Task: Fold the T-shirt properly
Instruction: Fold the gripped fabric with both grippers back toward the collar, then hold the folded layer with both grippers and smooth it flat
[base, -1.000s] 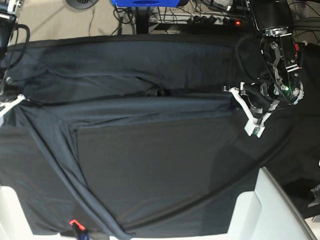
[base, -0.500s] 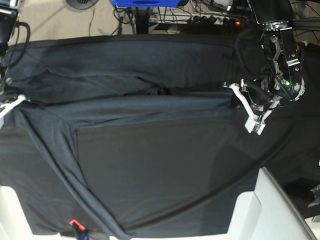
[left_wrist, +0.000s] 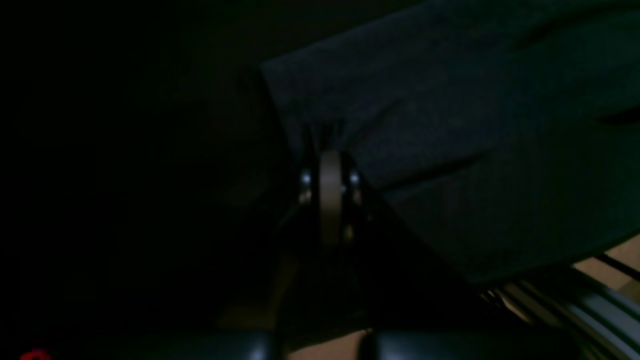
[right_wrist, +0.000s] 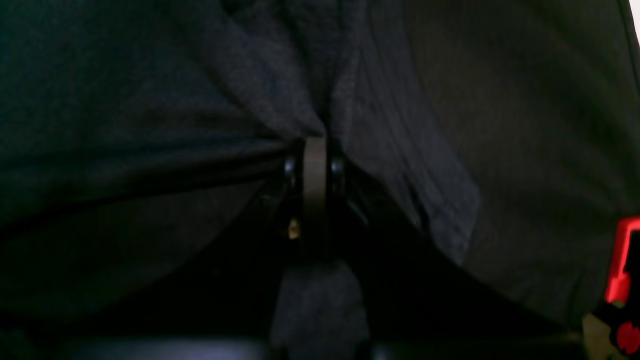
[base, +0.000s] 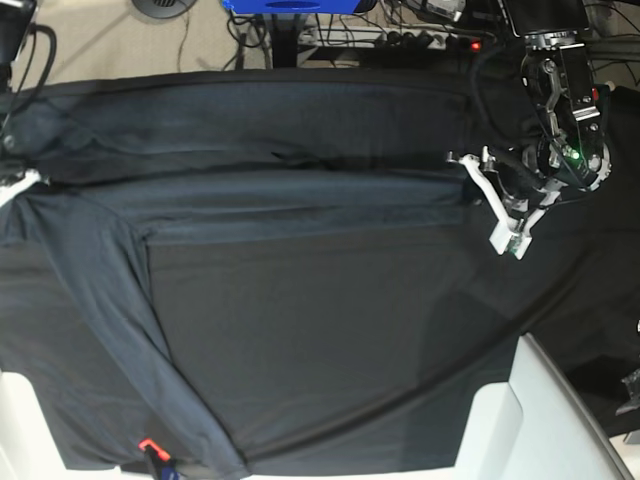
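dark slate-grey knit, the t-shirt (base: 290, 200) lay stretched sideways across the far half of the tabletop (base: 330, 360), which was draped in black cloth. a long folded band of the shirt ran from the left edge of the base view to the right, pulled fairly straight between the two arms, with shallow creases above it. one strip of the fabric trailed down from the left end toward the near edge of the tabletop, ending beside a small red clip (base: 148, 444).

the left tool (base: 468, 178), on the right of the base view, was clamped shut on the t-shirt's right-hand end; its white fingers (base: 500, 235) angled down toward the near side. in the left wrist view the jaws stood pressed together at the left tool (left_wrist: 330, 150), with the shirt's edge (left_wrist: 450, 125) bunched into them and spreading away to the right.

the right tool (base: 18, 185) sat at the far left edge of the base view, mostly cut off. the right wrist view showed the right tool (right_wrist: 316, 137) closed, with folds of the t-shirt (right_wrist: 280, 85) gathered tightly between the jaws and fanning upward. a red part (right_wrist: 620, 260) showed at that view's right edge.

white panels (base: 540, 420) stood at the near corners of the tabletop, and cables (base: 420, 40) lay on the floor beyond it.
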